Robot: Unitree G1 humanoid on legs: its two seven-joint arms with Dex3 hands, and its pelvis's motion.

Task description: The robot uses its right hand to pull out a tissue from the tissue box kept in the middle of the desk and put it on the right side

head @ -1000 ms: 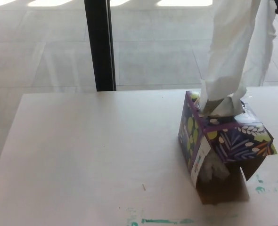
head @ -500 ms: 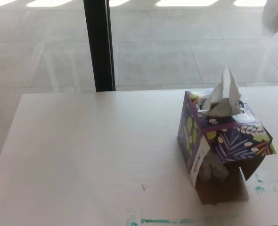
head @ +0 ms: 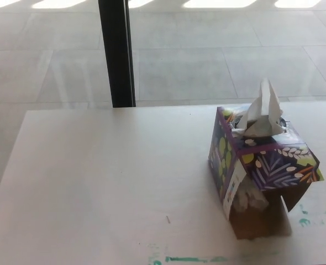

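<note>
A purple tissue box (head: 262,165) with leaf patterns stands on the pale desk (head: 108,182), right of the middle. A white tissue (head: 262,113) pokes up from the slot in its top. The box's near side is torn open, and more white tissue (head: 248,200) shows inside. Neither of my hands appears in the head view, and the tissue that was pulled out is out of the picture.
A black vertical post (head: 116,52) stands behind the desk's far edge, in front of a tiled floor (head: 207,61). Green paint marks (head: 188,258) run along the desk's near edge and at the right (head: 305,222).
The long tissue was pulled up out of the box and left the picture at the top right. A fresh tissue now stands in the slot.
</note>
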